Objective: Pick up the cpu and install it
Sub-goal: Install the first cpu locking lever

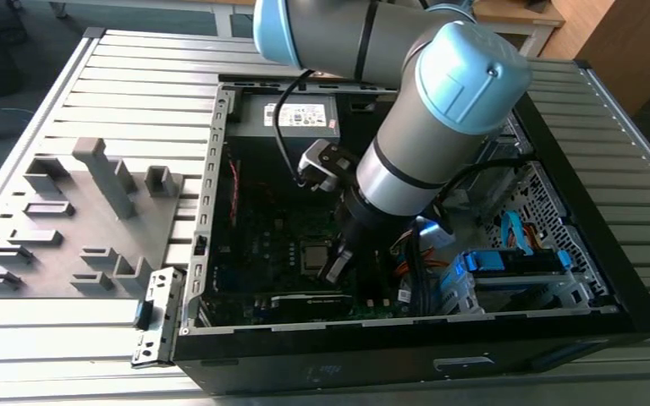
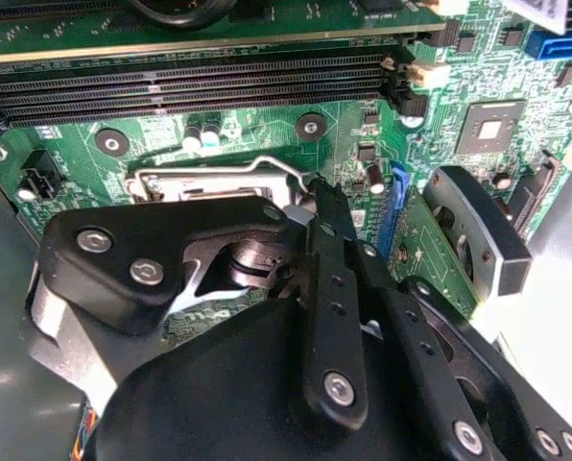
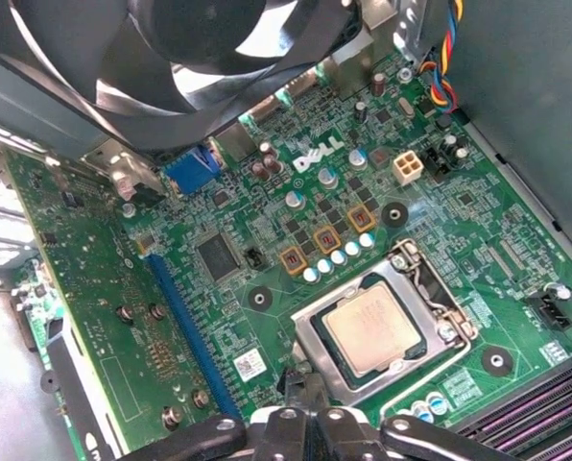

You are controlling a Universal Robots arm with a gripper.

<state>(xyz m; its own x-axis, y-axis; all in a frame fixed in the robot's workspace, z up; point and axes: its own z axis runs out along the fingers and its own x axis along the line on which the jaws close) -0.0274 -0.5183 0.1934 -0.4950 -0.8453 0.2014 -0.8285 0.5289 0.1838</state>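
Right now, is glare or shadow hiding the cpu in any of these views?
First wrist view: the cpu sits in its socket frame, evenly lit, mild sheen. Second wrist view: the hand covers the socket. Exterior view: the case interior is dim under the arm.

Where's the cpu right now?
In the first wrist view, the cpu sits inside the silver socket frame on the green motherboard, just beyond the gripper.

socket frame (image 2: 214, 178) half hidden behind pincer (image 2: 315, 206) | memory slots (image 3: 545, 408) cut off by picture edge

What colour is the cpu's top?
Pale silvery-beige, seen best in the first wrist view: the cpu.
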